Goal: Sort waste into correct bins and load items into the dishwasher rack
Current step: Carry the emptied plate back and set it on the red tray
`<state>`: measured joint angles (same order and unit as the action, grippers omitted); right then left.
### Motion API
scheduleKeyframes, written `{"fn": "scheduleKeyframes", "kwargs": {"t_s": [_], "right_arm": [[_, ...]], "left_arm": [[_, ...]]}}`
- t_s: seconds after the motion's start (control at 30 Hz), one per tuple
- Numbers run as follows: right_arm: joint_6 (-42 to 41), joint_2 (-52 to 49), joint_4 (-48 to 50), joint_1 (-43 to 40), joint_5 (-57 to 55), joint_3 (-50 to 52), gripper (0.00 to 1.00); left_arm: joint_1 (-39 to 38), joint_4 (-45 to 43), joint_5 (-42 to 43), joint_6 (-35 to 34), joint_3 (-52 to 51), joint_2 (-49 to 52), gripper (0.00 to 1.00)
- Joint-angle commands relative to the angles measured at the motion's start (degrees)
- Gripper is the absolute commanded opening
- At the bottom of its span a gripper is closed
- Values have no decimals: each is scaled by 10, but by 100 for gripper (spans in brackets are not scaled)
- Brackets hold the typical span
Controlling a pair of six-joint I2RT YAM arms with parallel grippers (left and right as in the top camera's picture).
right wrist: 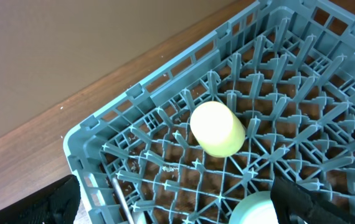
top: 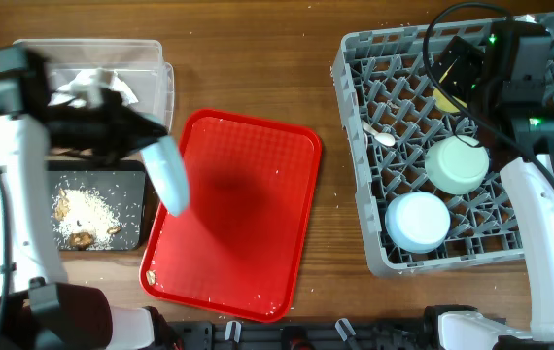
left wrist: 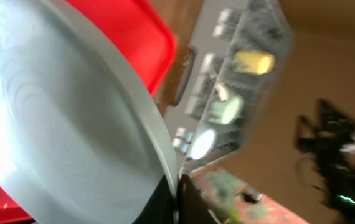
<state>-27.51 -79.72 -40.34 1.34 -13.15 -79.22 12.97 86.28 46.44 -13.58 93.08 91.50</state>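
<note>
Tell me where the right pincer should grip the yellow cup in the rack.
Probably best: take the yellow cup across its round side wall, coming straight down from above with the open right pincer. It lies on its side on the pegs of the rack, so the barrel is exposed on top.

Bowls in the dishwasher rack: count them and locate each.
2. Mint-green bowl mid-rack; pale blue bowl beside it, nearer the rack's front edge. The right arm may hide more.
</note>
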Motion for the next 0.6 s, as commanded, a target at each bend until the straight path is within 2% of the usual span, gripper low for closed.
{"fn": "scheduleKeyframes", "kwargs": {"t_s": [0.0, 0.13, 0.23, 0.43, 0.57], "right_arm": [[4, -5, 0, -1, -10, -3, 100], [4, -5, 0, -1, -10, -3, 100], [4, -5, 0, -1, -10, -3, 100], [4, -5, 0, -1, -10, -3, 100], [4, -5, 0, -1, -10, -3, 100]], "left_arm": [[-145, -58, -175, -185, 7, -4, 4], [-295, -118, -346, -318, 7, 18, 4], [-374, -144, -415, -371, 7, 55, 4], [-449, -165, -479, -416, 7, 159, 4], [-462, -175, -474, -426, 7, 217, 4]]}}
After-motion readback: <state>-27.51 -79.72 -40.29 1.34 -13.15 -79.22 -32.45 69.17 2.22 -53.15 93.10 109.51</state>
